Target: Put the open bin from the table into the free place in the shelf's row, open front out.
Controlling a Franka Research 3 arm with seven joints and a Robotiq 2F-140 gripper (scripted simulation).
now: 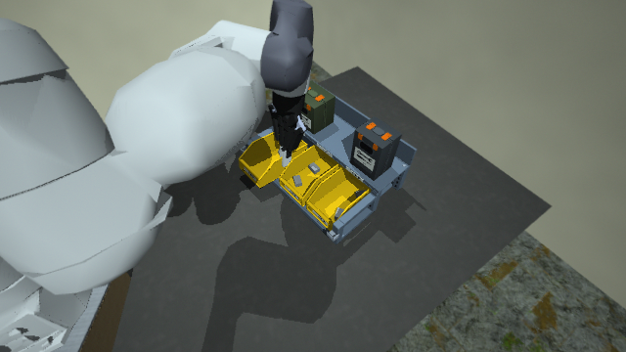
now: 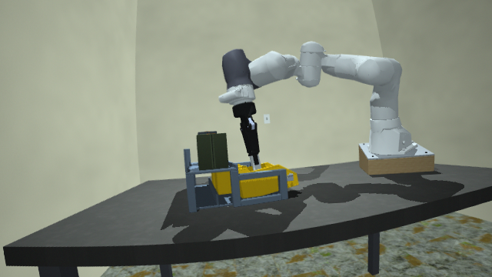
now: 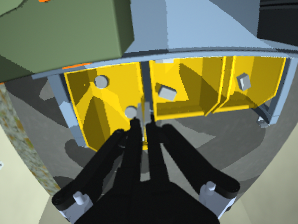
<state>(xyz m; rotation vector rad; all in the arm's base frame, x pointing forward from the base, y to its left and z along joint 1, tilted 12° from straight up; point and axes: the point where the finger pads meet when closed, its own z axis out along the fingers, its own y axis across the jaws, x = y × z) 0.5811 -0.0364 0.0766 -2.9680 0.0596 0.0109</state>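
On the shelf (image 1: 342, 128), three yellow bins are seen in a row, open fronts toward the table's (image 1: 274, 274) near side. The end bin (image 1: 261, 156) nearest the arm juts farther out than the other two (image 1: 305, 173) and is turned slightly askew in the top view. Its side wall is pinched between the fingers of the gripper (image 3: 144, 124), which are closed almost fully onto the thin yellow edge; in the wrist view a light grey strip is seen between the fingertips. Small grey parts (image 3: 101, 82) are seen inside each bin. On the board above the bins' rear ends, a green case (image 1: 319, 107) and a dark case (image 1: 376, 147) are set well apart. The gripper is tilted, reaching down from above.
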